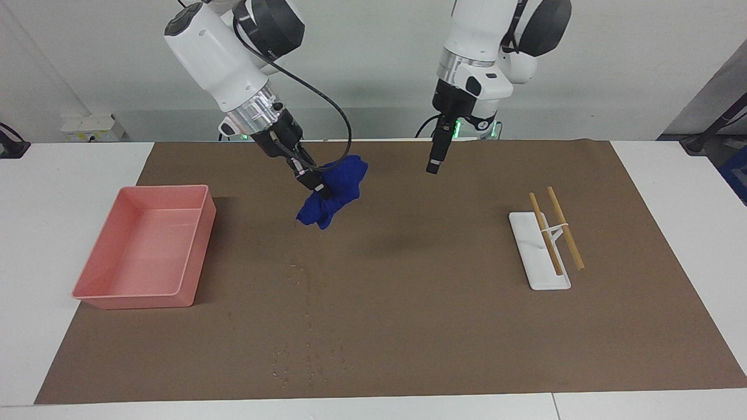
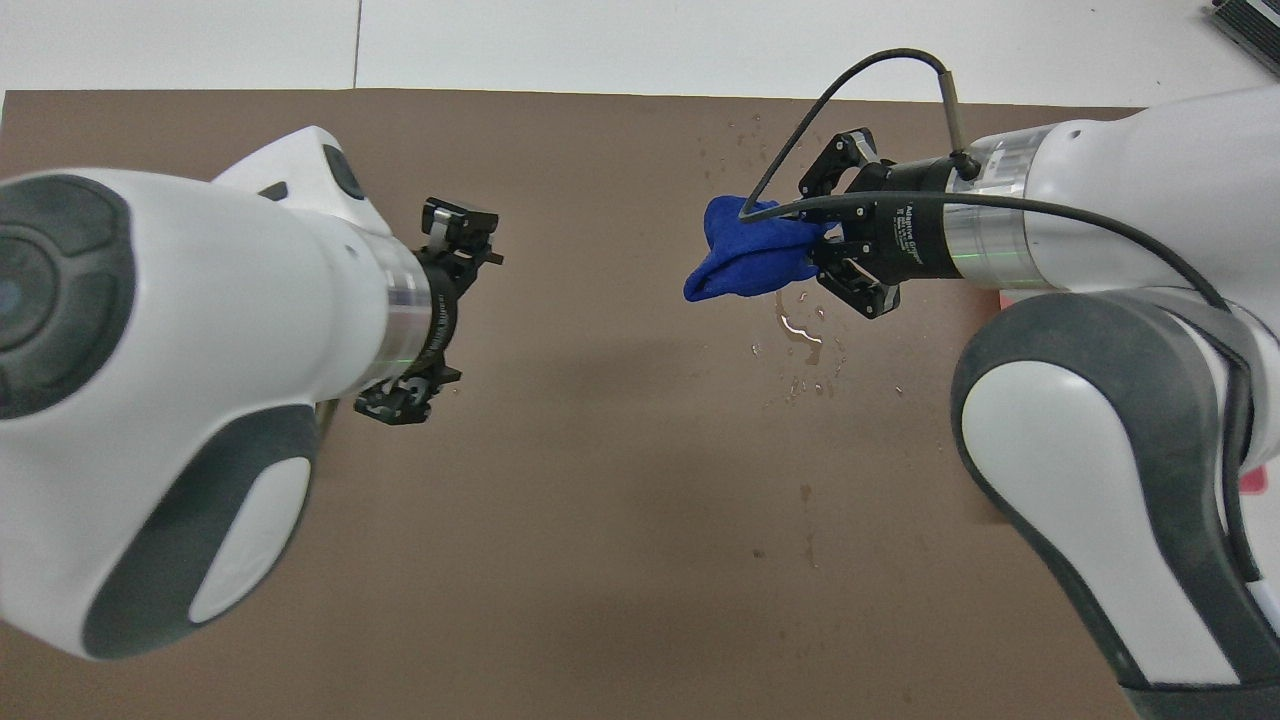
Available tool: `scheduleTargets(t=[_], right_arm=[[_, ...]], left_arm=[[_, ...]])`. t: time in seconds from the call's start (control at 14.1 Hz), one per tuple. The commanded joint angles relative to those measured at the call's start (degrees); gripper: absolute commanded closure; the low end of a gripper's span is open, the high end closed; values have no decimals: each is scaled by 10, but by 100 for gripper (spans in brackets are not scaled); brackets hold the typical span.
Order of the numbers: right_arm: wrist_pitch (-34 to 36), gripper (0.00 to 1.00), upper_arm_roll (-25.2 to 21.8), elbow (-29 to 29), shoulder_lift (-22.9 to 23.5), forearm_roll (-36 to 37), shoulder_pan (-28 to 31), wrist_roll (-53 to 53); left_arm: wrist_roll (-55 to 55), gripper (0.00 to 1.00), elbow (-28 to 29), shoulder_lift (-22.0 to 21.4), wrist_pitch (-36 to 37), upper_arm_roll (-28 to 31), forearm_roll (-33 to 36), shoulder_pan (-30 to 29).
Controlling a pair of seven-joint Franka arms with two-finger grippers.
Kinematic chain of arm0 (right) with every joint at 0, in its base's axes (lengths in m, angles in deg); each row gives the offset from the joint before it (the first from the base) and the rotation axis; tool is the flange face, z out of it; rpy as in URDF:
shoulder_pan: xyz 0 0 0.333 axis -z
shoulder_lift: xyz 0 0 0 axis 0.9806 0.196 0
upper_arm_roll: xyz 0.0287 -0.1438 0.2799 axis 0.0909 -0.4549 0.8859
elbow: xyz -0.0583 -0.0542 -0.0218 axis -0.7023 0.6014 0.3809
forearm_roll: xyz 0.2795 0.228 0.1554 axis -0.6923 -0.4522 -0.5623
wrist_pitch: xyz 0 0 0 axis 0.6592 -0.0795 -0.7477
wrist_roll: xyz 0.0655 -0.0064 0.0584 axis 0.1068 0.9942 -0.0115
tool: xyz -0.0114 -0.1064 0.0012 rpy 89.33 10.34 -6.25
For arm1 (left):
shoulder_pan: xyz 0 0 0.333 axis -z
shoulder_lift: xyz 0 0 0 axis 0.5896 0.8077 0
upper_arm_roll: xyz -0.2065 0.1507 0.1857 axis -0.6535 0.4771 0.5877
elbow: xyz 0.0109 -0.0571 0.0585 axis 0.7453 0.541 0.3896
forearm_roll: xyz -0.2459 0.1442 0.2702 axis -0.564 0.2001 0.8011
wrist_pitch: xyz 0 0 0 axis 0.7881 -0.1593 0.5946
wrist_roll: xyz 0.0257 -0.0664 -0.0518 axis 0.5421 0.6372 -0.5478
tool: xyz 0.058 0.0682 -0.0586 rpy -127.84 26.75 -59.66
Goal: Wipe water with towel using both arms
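My right gripper (image 1: 320, 188) is shut on a crumpled blue towel (image 1: 335, 192) and holds it in the air over the brown mat (image 1: 408, 326). It also shows in the overhead view (image 2: 815, 245) with the towel (image 2: 745, 258). The water lies on the mat as small droplets (image 1: 299, 273), with a second scatter farther from the robots (image 1: 309, 361). In the overhead view a small puddle of water (image 2: 803, 338) lies just beside the hanging towel. My left gripper (image 1: 433, 167) hangs in the air over bare mat, apart from the towel and holding nothing.
A pink tray (image 1: 195, 251) stands on the mat toward the right arm's end. A white stand (image 1: 534, 265) with two wooden sticks (image 1: 565, 227) lies toward the left arm's end. White table (image 1: 671, 192) surrounds the mat.
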Motion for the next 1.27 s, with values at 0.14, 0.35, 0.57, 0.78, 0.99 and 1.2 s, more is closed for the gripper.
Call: scheduleTargets(t=[0.14, 0.35, 0.57, 0.78, 0.99, 1.2], right_arm=[[-116, 100, 6, 9, 90, 67, 14, 69], [-207, 100, 5, 13, 167, 69, 24, 120], [-267, 100, 5, 12, 226, 70, 24, 156], [-323, 100, 5, 0, 269, 69, 21, 193], [-325, 100, 5, -39, 267, 69, 26, 227], [-326, 100, 4, -96, 249, 68, 22, 237]], left_arm=[[271, 0, 2, -19, 113, -4, 1, -135], [411, 0, 2, -27, 155, -4, 2, -203], [576, 0, 3, -35, 209, -5, 6, -254], [728, 0, 6, -40, 224, -5, 7, -297], [809, 0, 11, -49, 236, -1, 11, -333], [812, 0, 50, -65, 220, -2, 12, -323]])
